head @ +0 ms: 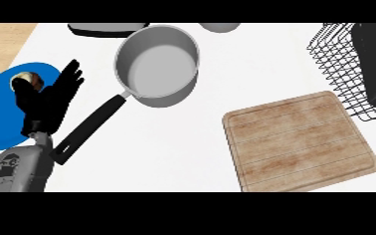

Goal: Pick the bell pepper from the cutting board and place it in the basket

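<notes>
In the head view, the robot's left hand point(50, 97) stands at the left of the frame, its black fingers straight and spread upward and holding nothing; it looks to be resting there, out of the way. Behind it lies a blue oval plate point(31, 70) with a small round brownish item point(26, 81) on it, too partly hidden to identify.

At upper centre sits a grey metal saucepan with a black handle point(156, 65), the handle running down toward the lower left. The brown wooden cutting board point(297, 140) at lower right is bare: no bell pepper shows on it or anywhere else. The black wire basket point(343, 65) at the right edge is cut off by the frame, so its inside is mostly unseen, and the pepper may already be in it.

The right hand is partly visible at the right edge, over the basket. A dark flat object point(106, 29) and a grey rounded object point(220, 27) are clipped at the top.
</notes>
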`<move>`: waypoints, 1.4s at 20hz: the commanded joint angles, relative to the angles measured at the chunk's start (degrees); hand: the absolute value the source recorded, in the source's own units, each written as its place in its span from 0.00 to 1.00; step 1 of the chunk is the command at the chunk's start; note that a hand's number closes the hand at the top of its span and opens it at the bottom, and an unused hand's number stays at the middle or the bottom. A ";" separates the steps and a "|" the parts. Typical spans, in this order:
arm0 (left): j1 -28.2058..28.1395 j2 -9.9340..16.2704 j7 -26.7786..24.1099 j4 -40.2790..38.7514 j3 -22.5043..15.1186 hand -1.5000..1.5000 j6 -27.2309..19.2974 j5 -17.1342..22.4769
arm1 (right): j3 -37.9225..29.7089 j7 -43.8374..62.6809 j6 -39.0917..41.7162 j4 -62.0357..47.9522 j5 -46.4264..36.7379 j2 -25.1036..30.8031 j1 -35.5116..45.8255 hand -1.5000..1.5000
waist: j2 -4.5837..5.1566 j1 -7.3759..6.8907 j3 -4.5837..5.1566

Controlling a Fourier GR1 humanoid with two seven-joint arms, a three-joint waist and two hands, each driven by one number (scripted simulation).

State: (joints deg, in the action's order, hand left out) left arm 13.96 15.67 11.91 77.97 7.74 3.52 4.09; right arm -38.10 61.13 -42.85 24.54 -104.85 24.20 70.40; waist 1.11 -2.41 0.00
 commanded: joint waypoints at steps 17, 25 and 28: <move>-2.55 -0.92 0.54 2.68 -0.60 0.50 0.10 -0.44 | -5.88 6.02 -22.49 9.61 2.78 -0.03 -5.17 0.00 | -1.06 1.05 -0.03; -5.90 2.79 -0.32 1.66 4.01 0.50 1.03 1.03 | -6.17 4.28 -16.92 31.26 7.95 -9.26 -12.19 0.00 | -2.75 5.00 0.11; -5.39 1.35 2.48 3.31 3.31 0.50 -1.02 0.61 | -2.82 0.81 -13.50 39.74 13.61 -14.93 -19.60 0.00 | -3.23 6.42 0.05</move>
State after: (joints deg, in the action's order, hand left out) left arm 9.10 16.75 12.30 80.00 10.56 3.02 4.39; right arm -43.23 62.30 -60.38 54.34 -95.22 14.34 56.37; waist -1.48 2.54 0.06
